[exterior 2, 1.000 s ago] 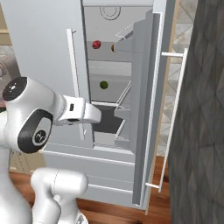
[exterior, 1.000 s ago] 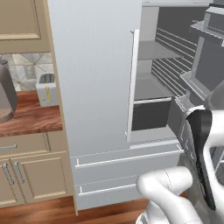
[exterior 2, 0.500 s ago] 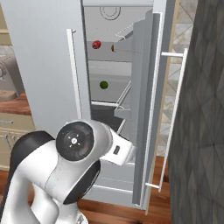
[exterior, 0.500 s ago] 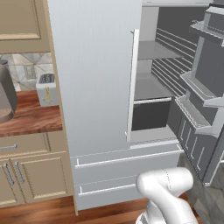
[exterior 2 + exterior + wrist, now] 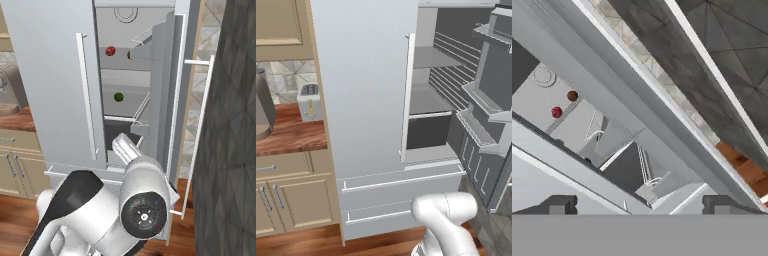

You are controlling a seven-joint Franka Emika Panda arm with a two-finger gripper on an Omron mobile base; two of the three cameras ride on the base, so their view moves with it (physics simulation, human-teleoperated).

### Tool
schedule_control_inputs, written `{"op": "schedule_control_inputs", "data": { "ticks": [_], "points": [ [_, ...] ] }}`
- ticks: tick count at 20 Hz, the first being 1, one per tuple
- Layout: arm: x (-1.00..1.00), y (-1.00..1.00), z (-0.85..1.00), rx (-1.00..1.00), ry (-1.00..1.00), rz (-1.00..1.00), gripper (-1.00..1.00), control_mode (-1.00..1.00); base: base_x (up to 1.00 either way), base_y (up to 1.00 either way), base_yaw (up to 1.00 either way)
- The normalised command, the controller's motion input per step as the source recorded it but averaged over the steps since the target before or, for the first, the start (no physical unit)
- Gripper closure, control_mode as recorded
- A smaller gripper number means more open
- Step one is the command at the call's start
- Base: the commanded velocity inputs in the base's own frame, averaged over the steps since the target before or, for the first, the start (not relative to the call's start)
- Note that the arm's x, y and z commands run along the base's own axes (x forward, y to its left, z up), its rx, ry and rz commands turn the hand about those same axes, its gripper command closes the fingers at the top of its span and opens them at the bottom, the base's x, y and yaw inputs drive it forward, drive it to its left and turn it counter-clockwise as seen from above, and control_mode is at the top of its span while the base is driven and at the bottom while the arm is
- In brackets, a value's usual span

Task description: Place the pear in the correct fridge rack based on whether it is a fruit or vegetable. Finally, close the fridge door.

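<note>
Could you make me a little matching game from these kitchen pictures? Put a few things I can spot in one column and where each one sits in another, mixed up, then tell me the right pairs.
Things:
1. pear
2. small red fruit
3. dark-green ball
4. toaster

Places:
A. on the wooden counter, left of the fridge
B. on the upper fridge shelf, nearer the open door
C. on the shelf one level below the other two fruits
D. on the upper fridge shelf, nearer the closed door

Right pairs: 1-B, 2-D, 3-C, 4-A
</note>
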Motion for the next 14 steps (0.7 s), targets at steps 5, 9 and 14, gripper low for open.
{"op": "schedule_control_inputs", "data": {
  "ticks": [5, 9, 14],
  "points": [
    [0.16, -0.39, 0.0, 0.39, -0.19, -0.14, -1.0, -1.0, 0.0, 0.0, 0.0],
    [0.3, -0.48, 0.0, 0.37, -0.15, -0.15, -1.0, -1.0, 0.0, 0.0, 0.0],
    [0.31, -0.52, 0.0, 0.32, -0.17, -0.15, -1.0, -1.0, 0.0, 0.0, 0.0]
  ]
}}
